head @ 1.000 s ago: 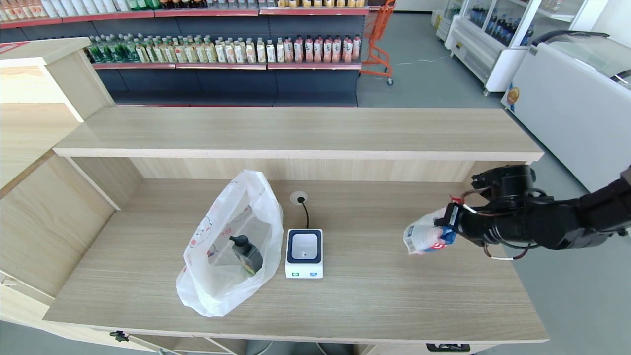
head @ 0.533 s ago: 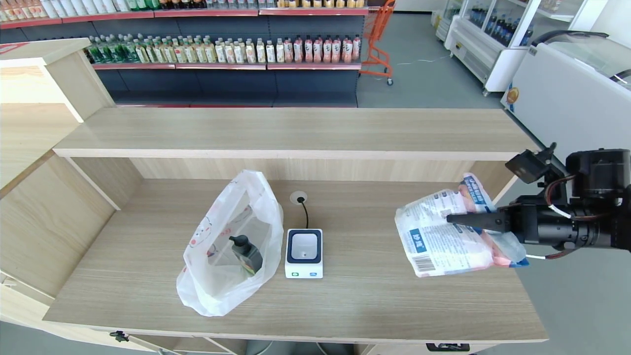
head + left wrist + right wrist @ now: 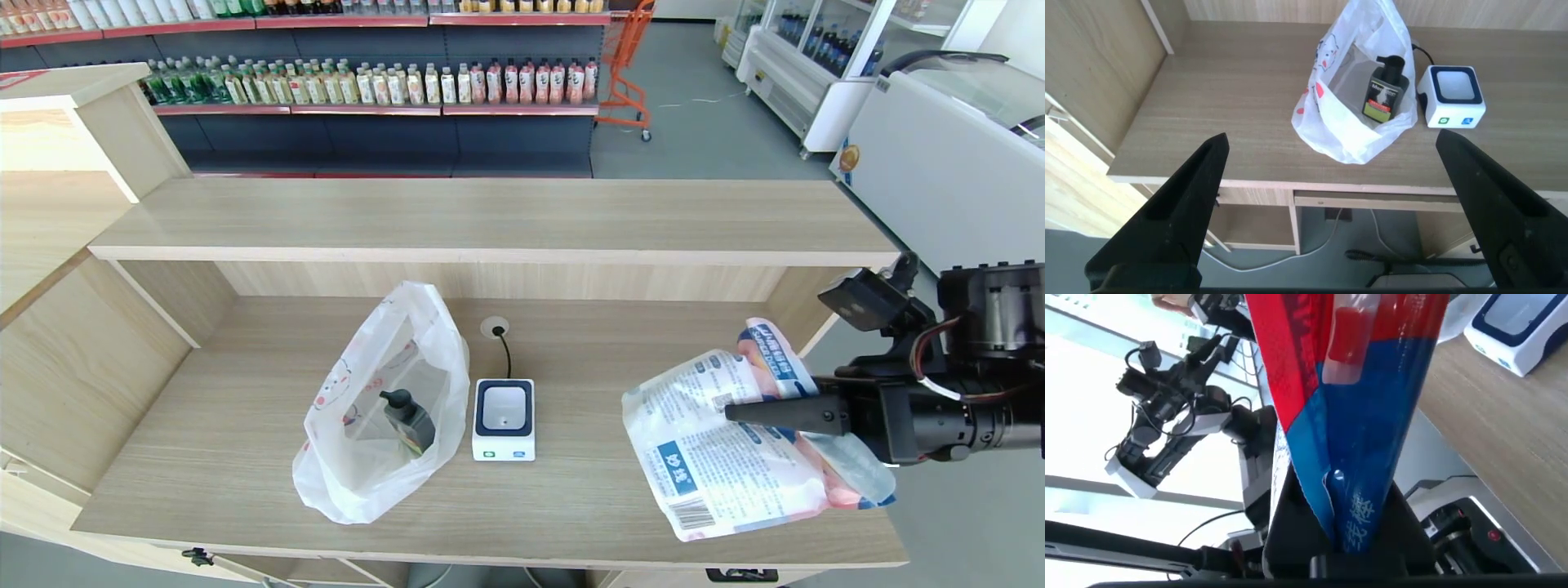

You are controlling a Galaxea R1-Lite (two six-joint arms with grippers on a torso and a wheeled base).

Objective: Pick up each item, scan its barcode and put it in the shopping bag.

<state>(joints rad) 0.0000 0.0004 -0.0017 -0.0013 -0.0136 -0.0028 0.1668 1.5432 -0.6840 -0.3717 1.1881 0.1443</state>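
This is a shop, seen at its checkout. Long shelves are running across the back, carrying rows of drink bottles. An orange basket trolley is standing at the aisle's end, and glass-fronted coolers and a white chest freezer are lining the right side. On the wooden worktop a barcode scanner is sitting with its cable trailing behind it, and a white plastic shopping bag is standing open just beside it.
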